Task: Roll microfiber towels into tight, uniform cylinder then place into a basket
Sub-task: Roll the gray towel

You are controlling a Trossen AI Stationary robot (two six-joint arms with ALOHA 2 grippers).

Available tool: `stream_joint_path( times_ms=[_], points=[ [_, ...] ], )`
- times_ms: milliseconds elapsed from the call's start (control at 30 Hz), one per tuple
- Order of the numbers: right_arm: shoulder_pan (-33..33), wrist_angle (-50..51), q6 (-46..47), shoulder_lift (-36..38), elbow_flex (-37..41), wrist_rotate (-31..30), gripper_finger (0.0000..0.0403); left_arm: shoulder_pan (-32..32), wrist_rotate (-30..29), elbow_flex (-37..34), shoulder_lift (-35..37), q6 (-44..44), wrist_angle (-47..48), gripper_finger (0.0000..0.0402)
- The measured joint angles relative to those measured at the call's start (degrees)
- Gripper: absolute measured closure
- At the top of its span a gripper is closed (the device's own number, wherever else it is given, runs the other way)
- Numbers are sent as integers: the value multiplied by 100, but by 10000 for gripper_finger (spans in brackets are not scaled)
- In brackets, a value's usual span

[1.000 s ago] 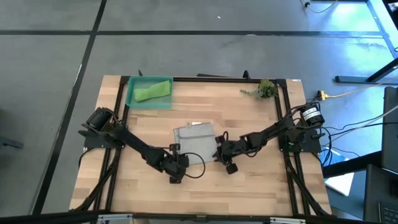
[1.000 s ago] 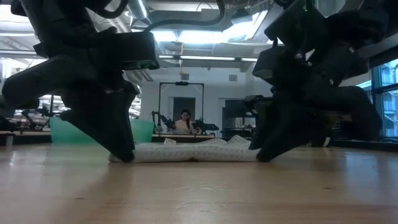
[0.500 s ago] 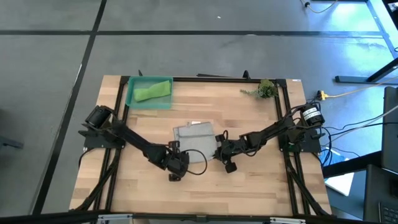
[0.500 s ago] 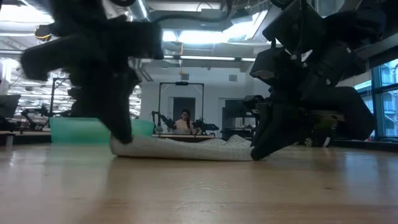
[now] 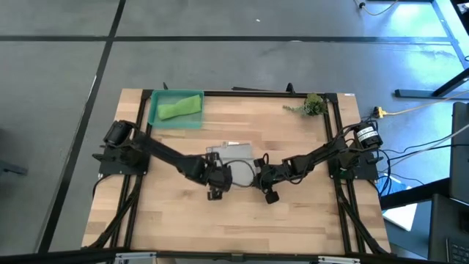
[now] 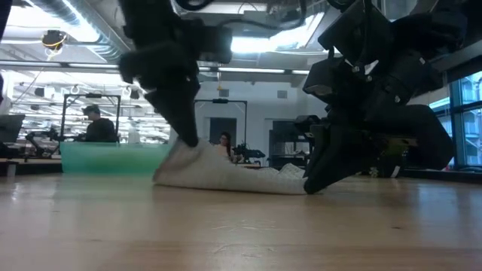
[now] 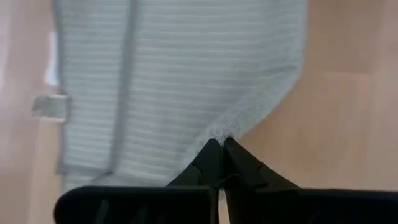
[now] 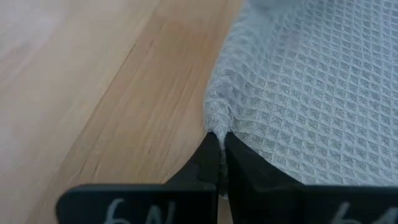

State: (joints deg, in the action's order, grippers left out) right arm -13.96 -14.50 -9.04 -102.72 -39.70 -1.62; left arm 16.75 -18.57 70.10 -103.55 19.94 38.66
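- Presently the left pincer (image 5: 213,178) is pressed together on the near corner of the grey towel (image 5: 233,161) and holds it lifted off the bench (image 5: 293,220); the low view shows that end raised in a soft peak.
- Opposite, the right pincer (image 5: 258,179) pinches the towel's other near corner, low against the wood.
- To roll well, I judge both corners should travel together and level, folding the near edge over tightly before any turning, or the cylinder will come out cone-shaped.
- Up close the grey towel shows a waffle weave with a stitched hem; it looks limp and drapes readily.
- Meanwhile the lime green towel (image 5: 179,108) lies bundled in the translucent teal basket (image 5: 157,117) at the bench's far left corner.
- Light, smooth wooden planks make up the bench.
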Motion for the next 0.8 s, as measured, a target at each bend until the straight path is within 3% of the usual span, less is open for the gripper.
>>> stream_joint_path(
  times_ms=[367, 800],
  points=[
    [-4, 0, 0, -2, 4, 18, 394, -819, 212, -47, -35, 198, 99, 401],
    [2, -19, -23, 18, 8, -25, 394, -1020, 363, -705, -33, 198, -507, 401]
  ],
)
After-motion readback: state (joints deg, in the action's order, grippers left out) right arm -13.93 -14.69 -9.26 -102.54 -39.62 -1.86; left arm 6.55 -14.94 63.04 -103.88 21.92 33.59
